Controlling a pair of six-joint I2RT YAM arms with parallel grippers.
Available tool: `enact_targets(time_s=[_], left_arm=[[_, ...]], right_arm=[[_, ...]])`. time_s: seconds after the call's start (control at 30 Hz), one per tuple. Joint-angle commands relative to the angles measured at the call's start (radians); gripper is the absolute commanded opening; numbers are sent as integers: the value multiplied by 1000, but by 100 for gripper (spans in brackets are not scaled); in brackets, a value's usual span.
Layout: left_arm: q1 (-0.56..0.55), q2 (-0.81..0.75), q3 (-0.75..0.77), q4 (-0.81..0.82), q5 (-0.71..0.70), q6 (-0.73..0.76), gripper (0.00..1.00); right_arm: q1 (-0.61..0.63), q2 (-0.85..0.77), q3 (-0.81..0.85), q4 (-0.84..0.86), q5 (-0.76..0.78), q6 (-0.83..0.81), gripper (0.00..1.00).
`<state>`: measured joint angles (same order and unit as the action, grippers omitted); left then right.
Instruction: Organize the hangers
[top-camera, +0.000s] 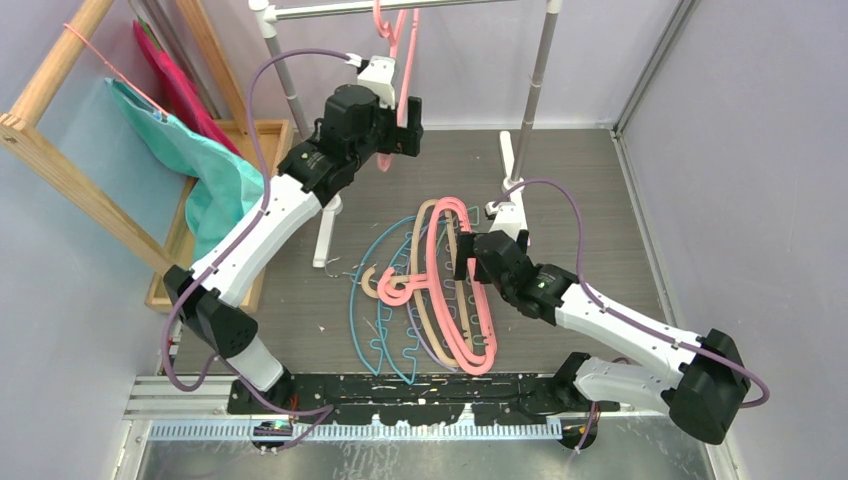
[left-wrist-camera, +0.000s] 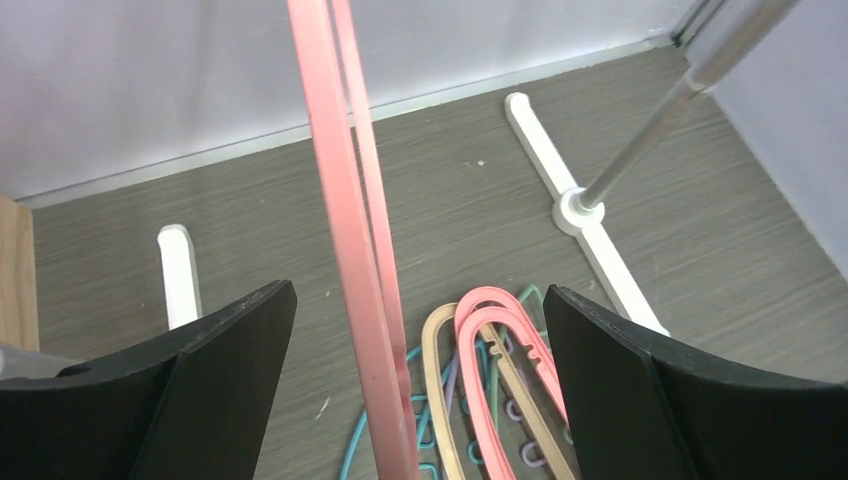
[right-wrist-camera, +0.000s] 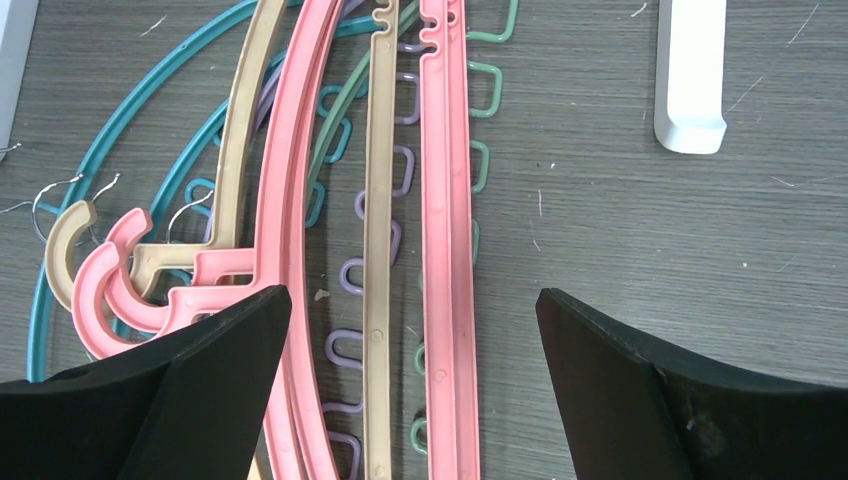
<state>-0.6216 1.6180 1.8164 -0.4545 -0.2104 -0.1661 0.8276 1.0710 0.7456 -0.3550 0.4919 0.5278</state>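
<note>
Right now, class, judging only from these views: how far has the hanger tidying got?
Done: one pink hanger hangs on the garment rail. In hand: nothing; the left gripper is open around that hanger, and the right gripper is open over the pile of hangers on the floor. Left: the whole pile.

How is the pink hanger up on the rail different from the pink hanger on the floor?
The hanging pink hanger dangles upright from the garment rail; the top pink hanger on the floor lies flat. The hanging one is alone, between the open left end effector's fingers; the floor one sits in a pile with beige and thin coloured hangers. Both are thick pink plastic.
</note>
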Motion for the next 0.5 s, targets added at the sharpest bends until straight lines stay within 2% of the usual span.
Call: enact_targets(time_s=[0.0,0.47], left_arm=[[3,-15,-33,146,-103,37,98],[24,-275,-263,119,-123,37,98]], right_arm=[[3,-43,-7,28,22,-14,100],[13,17,-79,44,-124,-45,95]])
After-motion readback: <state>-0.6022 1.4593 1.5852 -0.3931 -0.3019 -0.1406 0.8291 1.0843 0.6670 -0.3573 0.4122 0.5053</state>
